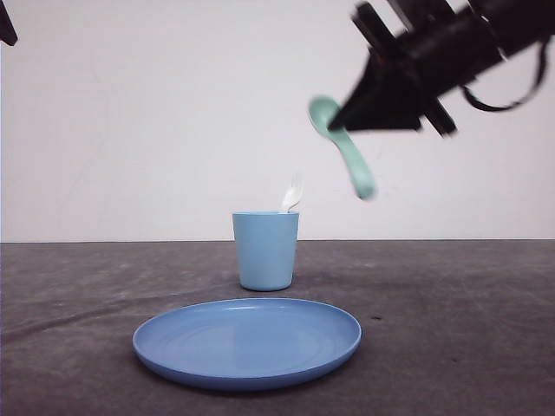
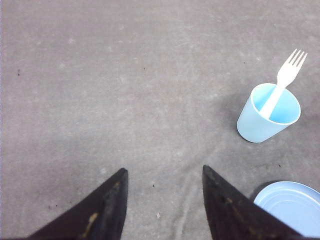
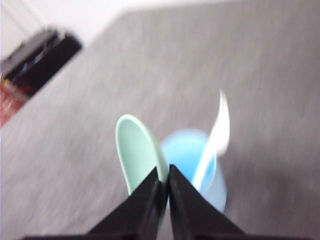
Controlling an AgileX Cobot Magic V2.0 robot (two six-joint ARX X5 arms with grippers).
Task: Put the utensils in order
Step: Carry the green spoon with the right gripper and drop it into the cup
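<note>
The right gripper (image 1: pixel 340 120) is raised well above the table (image 1: pixel 451 312), to the right of and higher than the cup (image 1: pixel 265 250). Its fingers are pressed together on the mint-green spoon (image 1: pixel 343 147), pinching it near the junction of bowl and handle; the bowl projects up and to the left of the fingertips, and the handle hangs down to the right, tilted. In the right wrist view the spoon bowl (image 3: pixel 137 150) stands just above the closed fingertips, with the cup (image 3: pixel 192 160) blurred beyond it. The white fork (image 2: pixel 282 87) stands in the light blue cup (image 2: pixel 267 114), handle down, tines up, leaning against the rim. The round blue plate (image 1: pixel 247 341) lies flat on the grey table, near the cup on the robot's side, apart from it. The left gripper (image 2: pixel 162 200) hovers over bare table with its fingers spread and holding nothing. No brand, label or writing can be read on any item.
</note>
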